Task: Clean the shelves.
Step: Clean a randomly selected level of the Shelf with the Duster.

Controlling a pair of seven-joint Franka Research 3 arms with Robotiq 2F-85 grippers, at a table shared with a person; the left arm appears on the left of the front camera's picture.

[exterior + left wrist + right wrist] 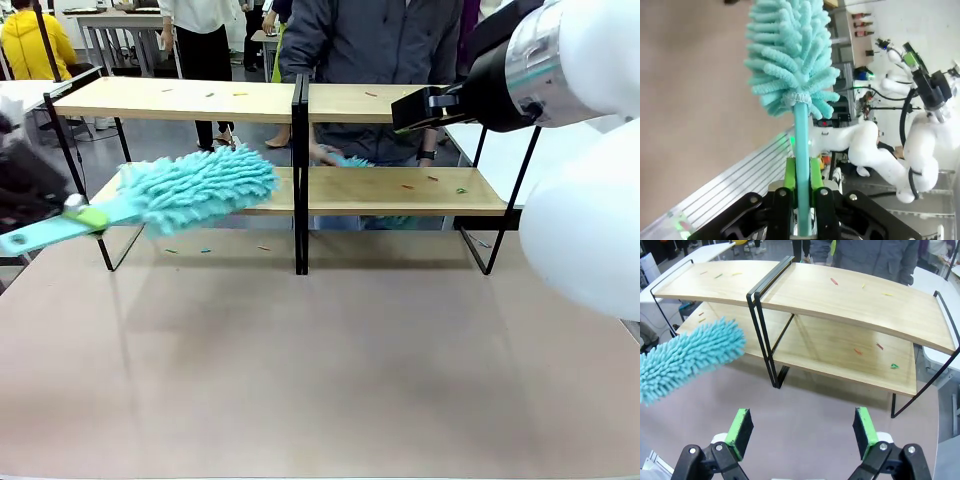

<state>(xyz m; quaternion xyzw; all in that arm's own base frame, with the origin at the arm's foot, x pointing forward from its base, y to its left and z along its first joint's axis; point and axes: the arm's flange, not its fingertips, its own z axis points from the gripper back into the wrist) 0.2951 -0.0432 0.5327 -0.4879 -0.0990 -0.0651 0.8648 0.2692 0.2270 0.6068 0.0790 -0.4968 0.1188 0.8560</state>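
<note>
The left gripper (801, 172) was clenched on the thin handle of a fluffy teal microfibre duster (195, 187), its head just in front of the lower left board. The right gripper (802, 432) hung released. Beyond, the two-tier light-wood, black-framed shelves (200, 100) stood on the brown table (320, 370), with a person in a grey jacket (370, 40) behind.

The two-tier shelves (380, 190), light wood on a black frame, stand upright, dotted with scraps (461, 190).

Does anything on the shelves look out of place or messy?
Yes. Small coloured scraps lie scattered on the shelves, on upper and lower boards, and a few on the table beneath. Nothing looks tilted or broken.
</note>
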